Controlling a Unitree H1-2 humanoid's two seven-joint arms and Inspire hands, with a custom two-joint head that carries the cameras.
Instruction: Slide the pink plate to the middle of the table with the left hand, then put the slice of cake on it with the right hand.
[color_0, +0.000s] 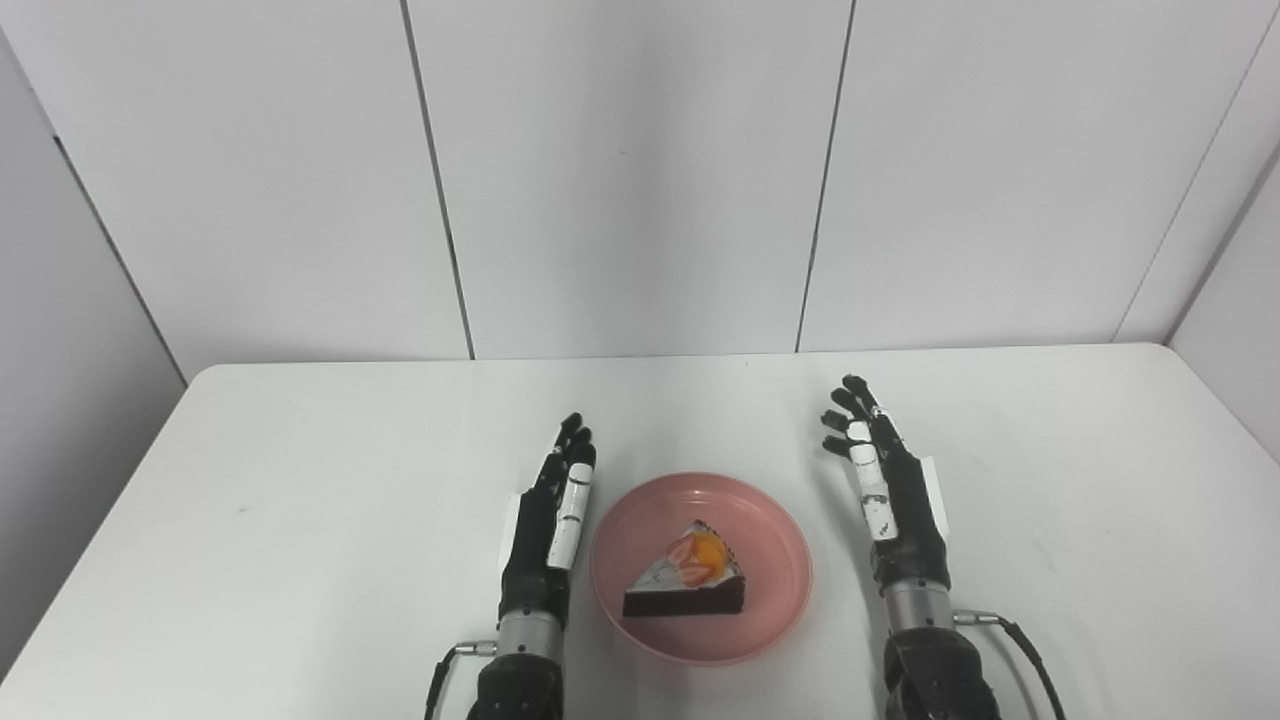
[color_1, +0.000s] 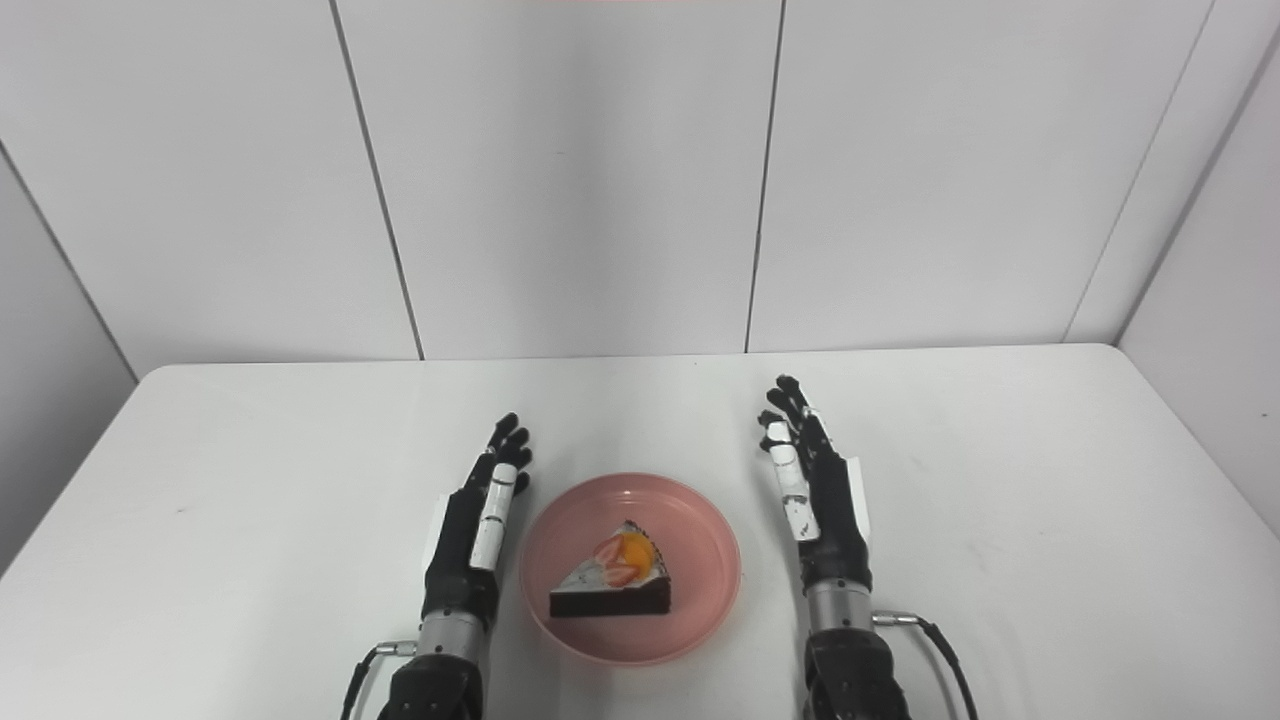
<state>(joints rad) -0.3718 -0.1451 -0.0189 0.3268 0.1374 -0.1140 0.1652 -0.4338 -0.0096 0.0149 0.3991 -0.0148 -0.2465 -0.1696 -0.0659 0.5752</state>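
Note:
The pink plate (color_0: 770, 525) rests near the front middle of the white table. On it lies the slice of cake (color_0: 690, 580), a dark chocolate wedge with white cream, strawberry and orange fruit on top. My left hand (color_0: 550, 520) stands on edge just left of the plate, open, fingers straight and pointing away, holding nothing. My right hand (color_0: 890, 490) is open a short way right of the plate, fingers apart and empty. Neither hand touches the cake.
The white table (color_0: 300, 480) ends at a pale panelled wall (color_0: 640, 180) behind. Cables (color_0: 1020, 640) trail from both wrists at the bottom edge.

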